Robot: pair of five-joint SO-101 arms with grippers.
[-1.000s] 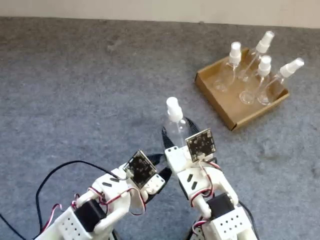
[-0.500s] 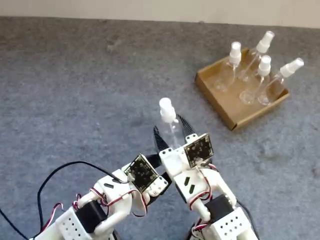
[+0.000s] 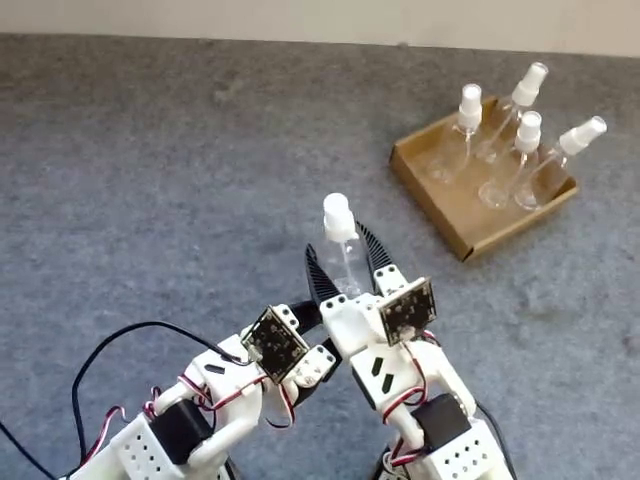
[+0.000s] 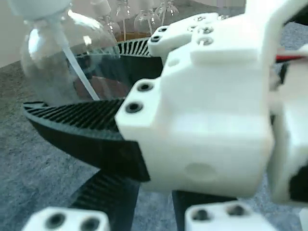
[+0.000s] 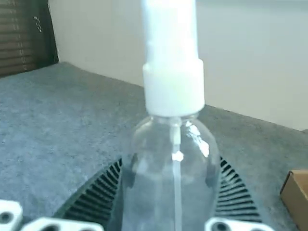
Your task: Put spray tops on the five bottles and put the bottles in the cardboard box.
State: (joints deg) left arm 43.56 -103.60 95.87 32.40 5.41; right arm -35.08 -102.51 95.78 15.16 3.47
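A clear bottle (image 3: 345, 264) with a white spray top (image 3: 337, 216) stands upright between the black fingers of my right gripper (image 3: 336, 244), which is shut on it near the middle of the grey carpet. In the right wrist view the bottle (image 5: 171, 163) rises close up, with its spray top (image 5: 172, 72) above the ribbed fingers (image 5: 96, 197). My left gripper (image 3: 312, 335) sits just behind and to the left of the right gripper's body. The left wrist view shows the bottle (image 4: 62, 62) inside the right arm's fingers (image 4: 82, 120). The cardboard box (image 3: 425, 195) lies at the far right.
Several clear bottles with spray tops (image 3: 500, 150) lean inside the box. A corner of the box (image 5: 296, 192) shows in the right wrist view. A pale wall (image 3: 320, 18) borders the carpet's far edge. Open carpet (image 3: 150, 180) stretches to the left.
My right gripper has risen a little with the bottle in it. The left arm has shifted only slightly.
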